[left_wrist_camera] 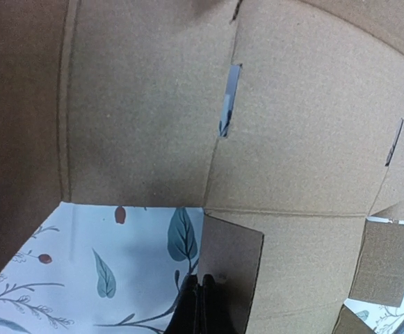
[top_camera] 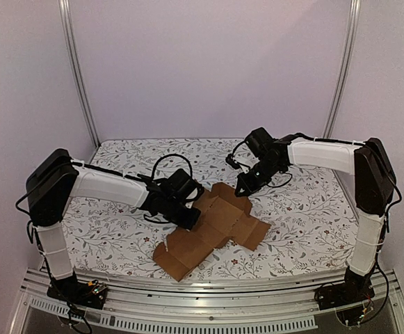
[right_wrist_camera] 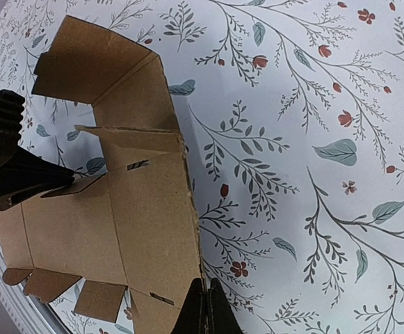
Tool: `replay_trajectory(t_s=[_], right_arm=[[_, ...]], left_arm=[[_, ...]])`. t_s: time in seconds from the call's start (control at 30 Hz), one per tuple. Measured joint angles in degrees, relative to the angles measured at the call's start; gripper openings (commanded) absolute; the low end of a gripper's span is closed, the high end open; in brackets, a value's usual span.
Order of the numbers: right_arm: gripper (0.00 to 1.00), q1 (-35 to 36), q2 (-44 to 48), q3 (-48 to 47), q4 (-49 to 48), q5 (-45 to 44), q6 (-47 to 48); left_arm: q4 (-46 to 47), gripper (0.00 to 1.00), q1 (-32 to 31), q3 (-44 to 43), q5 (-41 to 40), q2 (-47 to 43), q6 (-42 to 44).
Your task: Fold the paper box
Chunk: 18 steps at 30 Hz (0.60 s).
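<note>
The paper box (top_camera: 219, 221) is a plain brown die-cut sheet lying mostly flat mid-table, with some flaps raised. My left gripper (top_camera: 190, 216) is at the sheet's left side. In the left wrist view (left_wrist_camera: 200, 296) its jaws are closed on the edge of a small upright flap (left_wrist_camera: 235, 254), with the sheet (left_wrist_camera: 292, 139) beyond it. My right gripper (top_camera: 244, 188) is at the sheet's far right edge. In the right wrist view (right_wrist_camera: 206, 299) its jaws are pinched on that torn-looking edge of the sheet (right_wrist_camera: 139, 209). The left gripper (right_wrist_camera: 10, 163) shows there as a black shape on the far side.
The table is covered by a floral cloth (top_camera: 306, 209). A metal rail (top_camera: 208, 289) runs along the near edge. Two frame posts (top_camera: 80, 76) stand at the back corners, with plain walls behind and at the sides.
</note>
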State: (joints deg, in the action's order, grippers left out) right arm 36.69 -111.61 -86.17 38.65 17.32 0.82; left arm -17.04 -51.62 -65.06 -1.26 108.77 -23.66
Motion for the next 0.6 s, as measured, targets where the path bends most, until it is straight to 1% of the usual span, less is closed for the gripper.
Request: replay_trajectory(t_s=[0.3, 0.6], right_arm=[[0.00, 0.0, 0.0, 0.4, 0.5, -0.3, 0.0], [0.00, 0.1, 0.0, 0.7, 0.5, -0.8, 0.0]], left_arm=[[0.1, 0.00, -2.0, -0.6, 0.9, 0.1, 0.2], [1.0, 0.00, -3.6, -1.7, 1.7, 2.7, 0.1]])
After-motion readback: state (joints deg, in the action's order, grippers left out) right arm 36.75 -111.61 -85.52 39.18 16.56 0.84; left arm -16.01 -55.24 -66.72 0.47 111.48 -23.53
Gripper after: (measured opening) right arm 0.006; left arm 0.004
